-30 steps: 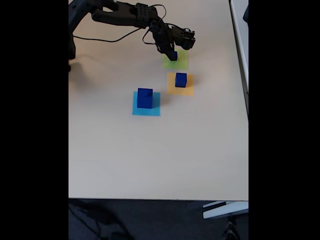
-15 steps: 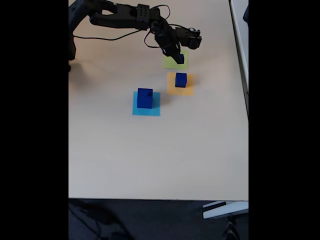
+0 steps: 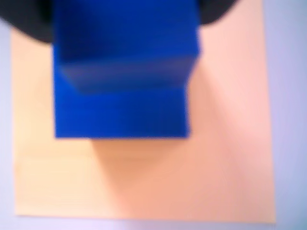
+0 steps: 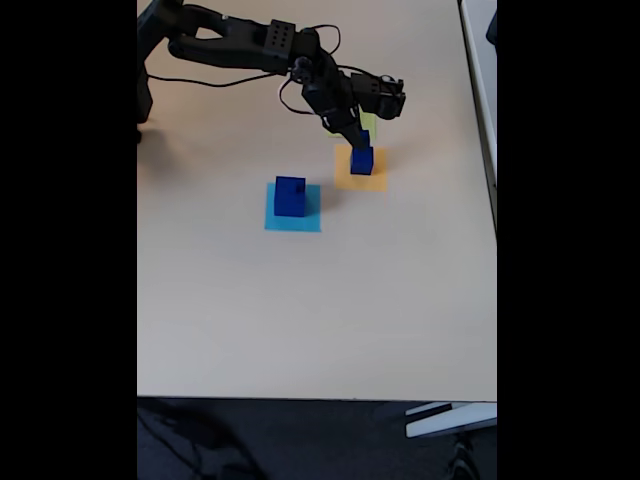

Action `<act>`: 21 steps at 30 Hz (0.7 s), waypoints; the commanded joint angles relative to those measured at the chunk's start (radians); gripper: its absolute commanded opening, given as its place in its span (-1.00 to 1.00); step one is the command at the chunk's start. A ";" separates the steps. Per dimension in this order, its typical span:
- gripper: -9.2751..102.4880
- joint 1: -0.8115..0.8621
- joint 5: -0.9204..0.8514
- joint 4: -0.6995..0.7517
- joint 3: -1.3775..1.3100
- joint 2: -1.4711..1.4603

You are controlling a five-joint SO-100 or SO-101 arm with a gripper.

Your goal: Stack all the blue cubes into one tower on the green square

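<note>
Nearest me in the fixed view, the largest blue cube [image 4: 290,196] sits on the light blue square [image 4: 293,208]. Beyond it, my gripper [image 4: 361,138] pinches a small blue cube [image 4: 363,134] directly above the mid-sized cube [image 4: 362,162] on the orange square [image 4: 360,168] — contact unclear. Farthest, the green square [image 4: 368,121] shows as a sliver behind the arm.

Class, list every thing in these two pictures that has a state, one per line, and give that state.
gripper: above the orange square, shut on a small blue cube.
small blue cube: held just over the cube below; contact unclear.
cube on orange square: upright, resting flat.
large blue cube: upright on the light blue square, untouched.
green square: mostly hidden behind the arm.
</note>
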 commanded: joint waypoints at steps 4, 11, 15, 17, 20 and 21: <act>-0.80 0.012 0.061 -0.014 -0.031 0.114; -0.79 0.011 0.087 -0.048 -0.031 0.106; -0.79 0.014 0.095 -0.064 -0.031 0.098; -0.79 0.014 0.097 -0.072 -0.031 0.094; -0.79 0.014 0.101 -0.081 -0.023 0.092; -0.79 0.014 0.104 -0.091 -0.014 0.092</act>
